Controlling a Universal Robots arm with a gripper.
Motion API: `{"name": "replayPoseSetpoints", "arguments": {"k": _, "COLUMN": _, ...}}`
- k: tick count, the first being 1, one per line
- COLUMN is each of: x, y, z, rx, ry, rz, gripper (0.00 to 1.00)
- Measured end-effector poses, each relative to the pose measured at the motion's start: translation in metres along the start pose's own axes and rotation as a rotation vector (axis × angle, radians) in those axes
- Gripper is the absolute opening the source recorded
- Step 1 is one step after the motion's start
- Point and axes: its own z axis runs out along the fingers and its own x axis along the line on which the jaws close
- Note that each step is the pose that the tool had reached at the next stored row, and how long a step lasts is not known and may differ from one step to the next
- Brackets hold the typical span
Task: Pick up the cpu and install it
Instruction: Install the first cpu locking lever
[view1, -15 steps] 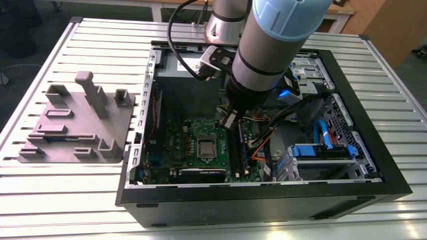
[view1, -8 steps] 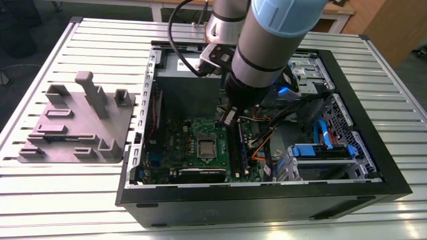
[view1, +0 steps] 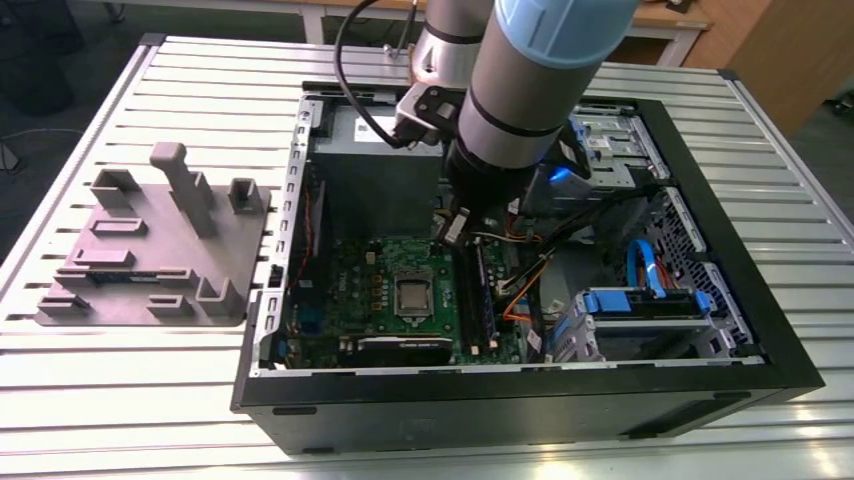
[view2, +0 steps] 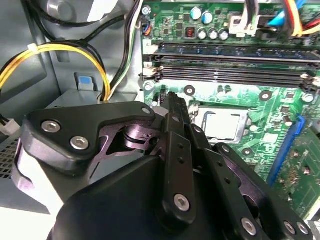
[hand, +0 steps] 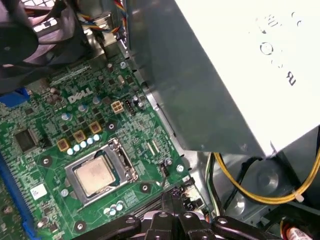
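On the exterior view's left, a grey fixture tray with upright posts lies on the slatted metal table, just beside the open black computer case. Inside the case, the green motherboard lies flat at about 7 o'clock from the arm. The cpu sits in its socket near the middle of the board, its silvery-grey top facing up. The grey power supply box stands at 12 o'clock from the cpu. The arm reaches down into the case from above, and the gripper hangs over the board at roughly 1 o'clock from the cpu, clear of it. Blue drive brackets and loose cables fill the case on the exterior view's right.

In the first wrist view the cpu lies square within the metal socket frame, with the power supply's pale wall looming close by. In the second wrist view the black gripper has its fingers pressed together with nothing pinched between them, their tips just short of the socket, where the cpu lies, with the memory slots beyond it
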Motion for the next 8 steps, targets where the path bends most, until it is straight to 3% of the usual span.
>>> {"name": "replayPoseSetpoints", "arguments": {"k": 4, "x": -0.0028, "y": 0.0029, "z": 0.0023, "rx": -0.0002, "ry": -0.0003, "rz": 0.0, "gripper": 0.11}}
{"name": "replayPoseSetpoints", "arguments": {"k": 8, "x": -0.0005, "y": 0.0068, "z": 0.0043, "rx": -0.0014, "ry": -0.002, "rz": -0.001, "gripper": 0.11}}
